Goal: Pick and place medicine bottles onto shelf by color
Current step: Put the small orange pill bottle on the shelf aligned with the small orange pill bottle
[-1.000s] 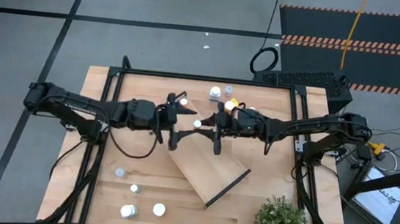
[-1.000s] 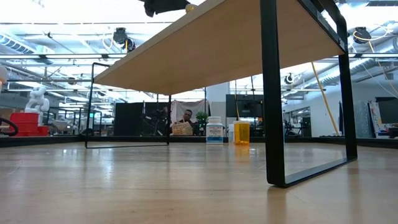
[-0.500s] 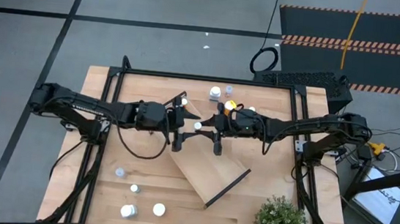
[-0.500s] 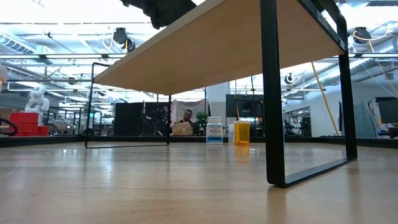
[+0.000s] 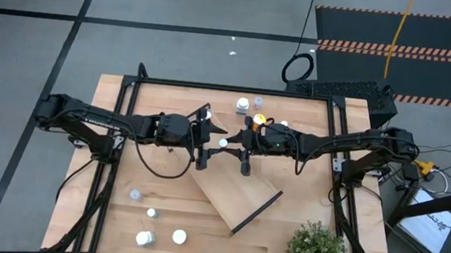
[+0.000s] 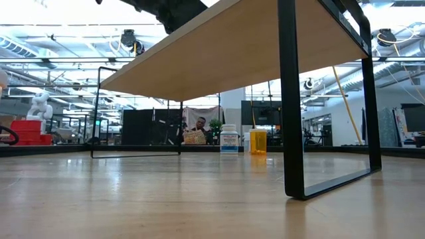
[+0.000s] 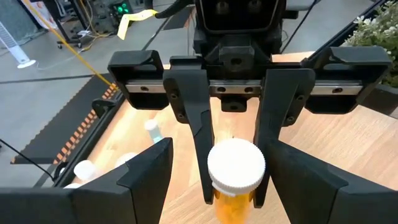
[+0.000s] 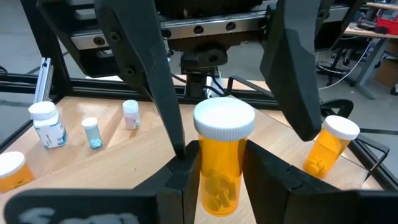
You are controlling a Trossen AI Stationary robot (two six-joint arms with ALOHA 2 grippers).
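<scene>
Handover looks to be the step in hand, carried out in the air above the shelf (image 5: pixel 239 196), over the shelf's end that lies farthest from the potted plant (image 5: pixel 316 251). The orange pill bottle (image 8: pixel 221 165), white-capped and upright, is off the shelf. The right gripper (image 5: pixel 233 146) has its fingers (image 8: pixel 183 180) clamped on the orange body below the cap. The left gripper (image 5: pixel 214 144) faces it from the other side of that same shelf end. Its fingers (image 7: pixel 146 180) are spread apart, one on each side of the bottle and touching neither side as far as I can see.

To do this well, I judge that the left fingers should close on the body, clear of the right fingers, so the two grips do not pinch each other. The cap is a poor place to grip, since it may turn or slip. The right fingers should let go only once the left grip is firm, and then draw straight back away from the shelf so they do not tip the bottle.

More bottles stand on the bench (image 5: pixel 101 214) beyond the shelf's far side, among them another orange bottle (image 8: pixel 329 149). Small clear bottles (image 5: pixel 151 212) stand off the shelf's near side.
</scene>
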